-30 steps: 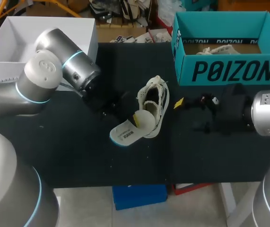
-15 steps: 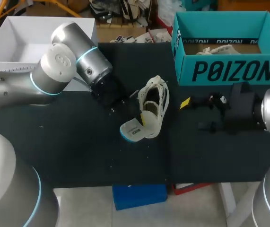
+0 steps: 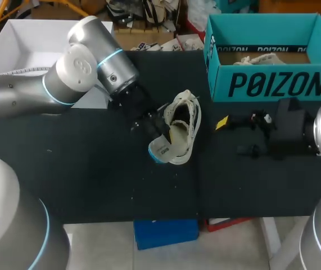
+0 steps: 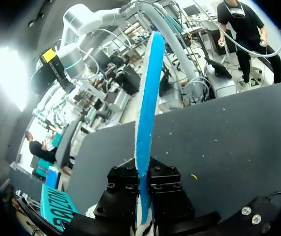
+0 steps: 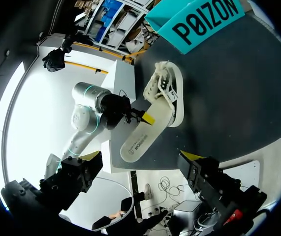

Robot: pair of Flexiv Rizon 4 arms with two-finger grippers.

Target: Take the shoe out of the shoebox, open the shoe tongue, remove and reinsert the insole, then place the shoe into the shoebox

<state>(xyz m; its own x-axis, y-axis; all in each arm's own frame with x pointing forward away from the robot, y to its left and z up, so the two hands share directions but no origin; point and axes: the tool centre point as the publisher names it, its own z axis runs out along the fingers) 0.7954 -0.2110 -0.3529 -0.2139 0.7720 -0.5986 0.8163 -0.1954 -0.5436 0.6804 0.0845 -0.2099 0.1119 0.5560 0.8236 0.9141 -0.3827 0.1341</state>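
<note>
A white mesh shoe [image 3: 184,125] stands upright at the middle of the black table [image 3: 93,180]. My left gripper [image 3: 160,130] is at the shoe's heel side, shut on a white insole with a blue edge [image 3: 160,151]. The insole's free end sticks out toward the table's front. In the left wrist view the insole [image 4: 147,98] stands edge-on, clamped in my left gripper [image 4: 142,196]. My right gripper [image 3: 233,136] hovers open to the right of the shoe, holding nothing. Ahead of my right gripper [image 5: 140,156] in its wrist view are the shoe [image 5: 169,88] and the insole [image 5: 141,136].
The teal shoebox [image 3: 272,84] stands open at the back right, with paper inside. A white box [image 3: 14,56] sits at the back left behind my left arm. A blue box [image 3: 166,233] lies under the table's front edge.
My left arm has swung right and carried the insole up against the shoe's heel, so less of it shows. My right gripper has drawn back slightly to the right.
</note>
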